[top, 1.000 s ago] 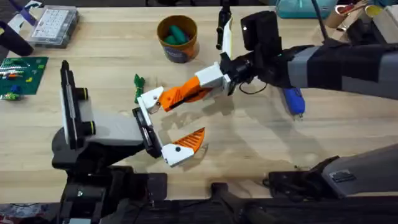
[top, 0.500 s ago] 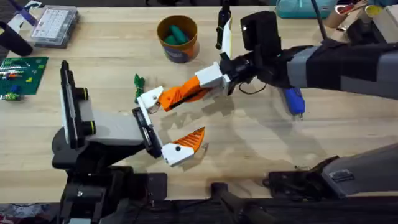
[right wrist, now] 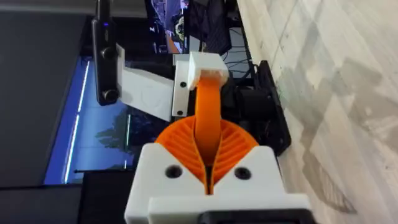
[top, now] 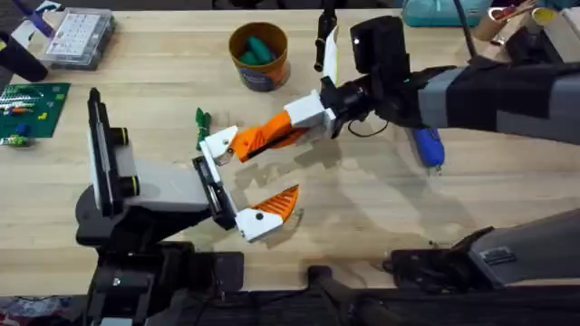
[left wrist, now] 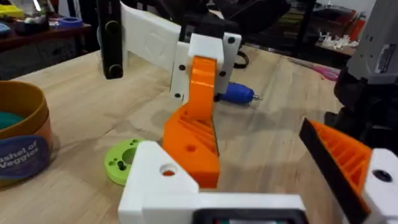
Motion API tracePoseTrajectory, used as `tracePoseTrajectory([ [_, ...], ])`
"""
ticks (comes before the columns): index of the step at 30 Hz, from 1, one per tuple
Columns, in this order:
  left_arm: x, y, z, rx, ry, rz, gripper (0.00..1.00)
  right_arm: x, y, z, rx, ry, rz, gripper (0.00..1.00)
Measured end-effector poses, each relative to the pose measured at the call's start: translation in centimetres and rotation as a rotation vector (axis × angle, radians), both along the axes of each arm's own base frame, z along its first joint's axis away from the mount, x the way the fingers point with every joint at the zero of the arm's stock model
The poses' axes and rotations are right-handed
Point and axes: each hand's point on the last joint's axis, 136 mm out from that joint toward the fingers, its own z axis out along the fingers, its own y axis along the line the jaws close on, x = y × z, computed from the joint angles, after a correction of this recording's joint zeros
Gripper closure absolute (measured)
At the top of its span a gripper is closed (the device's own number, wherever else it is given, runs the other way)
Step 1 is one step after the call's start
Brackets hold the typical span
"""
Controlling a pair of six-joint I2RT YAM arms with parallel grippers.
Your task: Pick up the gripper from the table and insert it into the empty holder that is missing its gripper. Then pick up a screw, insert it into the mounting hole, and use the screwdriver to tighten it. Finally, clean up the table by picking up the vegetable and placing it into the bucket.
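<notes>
The right gripper [top: 272, 136], at frame centre in the overhead view, is clamping the orange gripper [top: 265, 137] between its closed ribbed pads and holding its base in the holder [top: 217, 142], just left of centre. The left gripper [top: 237, 186] is standing open, one bracket around the orange gripper's base, the other carrying a ribbed finger [top: 276, 201].

Risk: the part is meeting the holder at an angle. Pushing on misaligned is likely to jam it, or twist it within the pads. The mounting holes would then fail to line up for the screw.

The bucket [top: 259, 57], upper centre, is holding a teal piece. The vegetable [top: 201, 118] is lying on the table [top: 362, 208] beside the holder. The screwdriver [top: 428, 148] is lying at right.
</notes>
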Motion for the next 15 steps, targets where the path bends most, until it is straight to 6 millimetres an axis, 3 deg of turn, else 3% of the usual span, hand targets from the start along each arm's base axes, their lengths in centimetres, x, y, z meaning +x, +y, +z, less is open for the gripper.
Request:
tracePoseTrajectory([
  [15, -0.15, -0.07, 0.00, 0.000, 0.000, -0.009, 0.016, -0.47, -0.19, -0.08, 0.025, -0.001, 0.012, 0.985],
])
